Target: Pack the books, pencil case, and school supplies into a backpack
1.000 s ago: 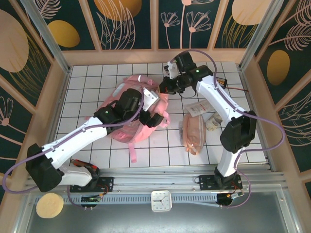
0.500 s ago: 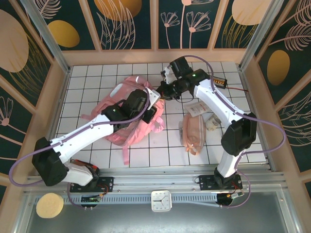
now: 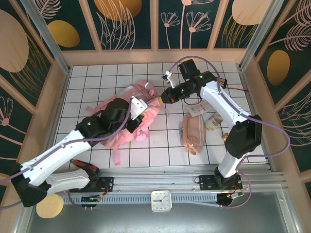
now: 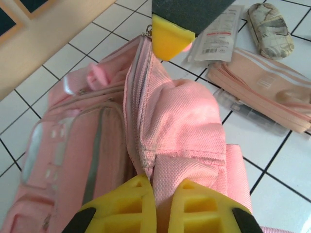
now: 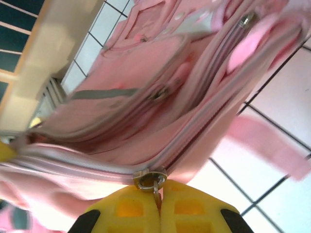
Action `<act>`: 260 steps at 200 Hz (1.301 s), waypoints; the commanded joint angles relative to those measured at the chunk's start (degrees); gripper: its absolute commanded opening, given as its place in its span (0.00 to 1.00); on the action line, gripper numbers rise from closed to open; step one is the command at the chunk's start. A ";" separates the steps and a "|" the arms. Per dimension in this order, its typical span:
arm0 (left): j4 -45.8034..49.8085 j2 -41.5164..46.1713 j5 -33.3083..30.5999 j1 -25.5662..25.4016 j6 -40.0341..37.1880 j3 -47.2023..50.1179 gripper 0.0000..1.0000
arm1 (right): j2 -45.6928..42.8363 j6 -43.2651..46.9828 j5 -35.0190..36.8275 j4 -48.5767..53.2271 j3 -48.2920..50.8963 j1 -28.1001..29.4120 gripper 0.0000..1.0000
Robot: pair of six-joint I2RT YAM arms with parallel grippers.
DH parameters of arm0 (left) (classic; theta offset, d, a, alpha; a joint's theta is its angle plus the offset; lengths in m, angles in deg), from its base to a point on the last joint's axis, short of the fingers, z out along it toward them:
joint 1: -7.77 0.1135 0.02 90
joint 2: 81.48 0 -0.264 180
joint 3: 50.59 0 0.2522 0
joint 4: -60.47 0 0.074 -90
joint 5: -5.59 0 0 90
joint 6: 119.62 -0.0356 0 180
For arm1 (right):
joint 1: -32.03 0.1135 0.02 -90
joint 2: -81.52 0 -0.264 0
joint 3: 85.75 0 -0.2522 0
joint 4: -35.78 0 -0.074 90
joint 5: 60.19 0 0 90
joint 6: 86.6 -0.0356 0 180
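left end effector [image 4: 163,201] pinches backpack [image 4: 182,126] fabric; right end effector [image 5: 159,204] clamps its zipper pull [image 5: 151,180]

White tiled floor [image 3: 92,77], leaf-patterned walls [image 3: 126,24]

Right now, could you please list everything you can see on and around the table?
backpack: one, pink, left-centre of the white tiled table
pencil case: one, pale pink, right of the backpack
school supplies: one packet, clear and white, behind the pencil case
patterned case: one, beige-grey, beside the packet
small black device: one, black, far right
clock: one, white, below the table's near edge
left hand: one, yellow, shut on backpack fabric
right hand: one, yellow, shut on the zipper pull
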 commanded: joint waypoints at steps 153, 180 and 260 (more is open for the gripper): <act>-0.43 10.36 -17.74 0.98 -1.03 5.89 0.00 | 22.14 2.95 7.60 -21.55 -2.57 -12.88 0.30; -13.75 4.39 -14.91 0.98 4.36 13.36 0.00 | 15.60 -4.90 7.29 -22.63 1.87 -13.16 0.81; -31.58 -1.90 -8.73 1.07 17.37 23.67 0.58 | -16.04 -38.83 4.83 -61.07 40.37 -5.81 0.99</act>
